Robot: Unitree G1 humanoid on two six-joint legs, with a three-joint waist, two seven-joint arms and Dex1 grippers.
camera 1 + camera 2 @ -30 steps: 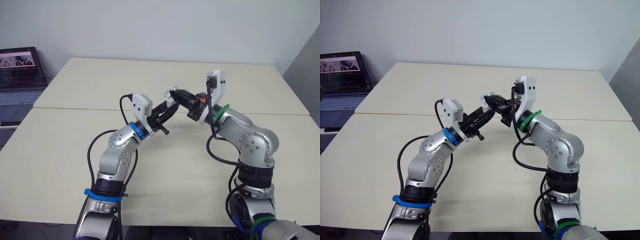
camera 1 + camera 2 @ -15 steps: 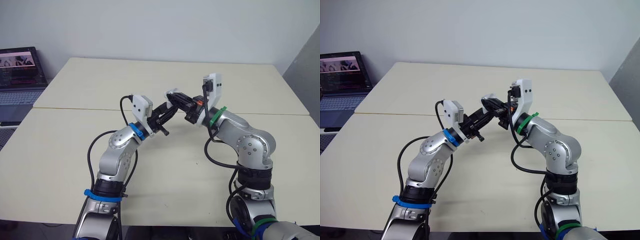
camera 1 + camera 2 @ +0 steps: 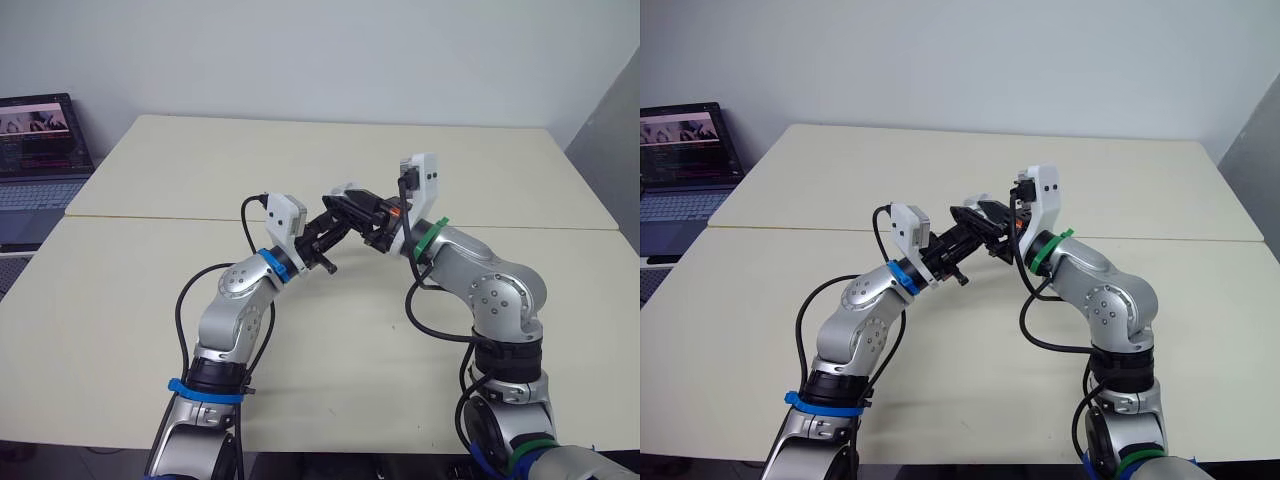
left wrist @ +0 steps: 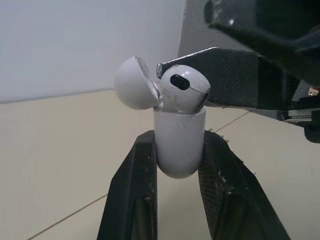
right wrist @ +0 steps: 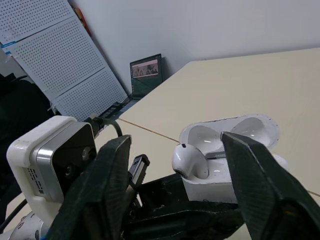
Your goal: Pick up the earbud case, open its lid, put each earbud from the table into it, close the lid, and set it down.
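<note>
In the centre of the head view, above a pale table [image 3: 480, 170], the two arms meet. The left gripper [image 3: 335, 222] clamps its two black fingers on the lower body of a white earbud case [image 4: 179, 145], held upright with its lid [image 4: 132, 82] hinged open. A white earbud [image 4: 182, 92] sits partly in the case's mouth. The right gripper [image 5: 177, 141] has its fingers spread wide on either side of the case. A laptop [image 3: 38, 140] stands at the left edge
</note>
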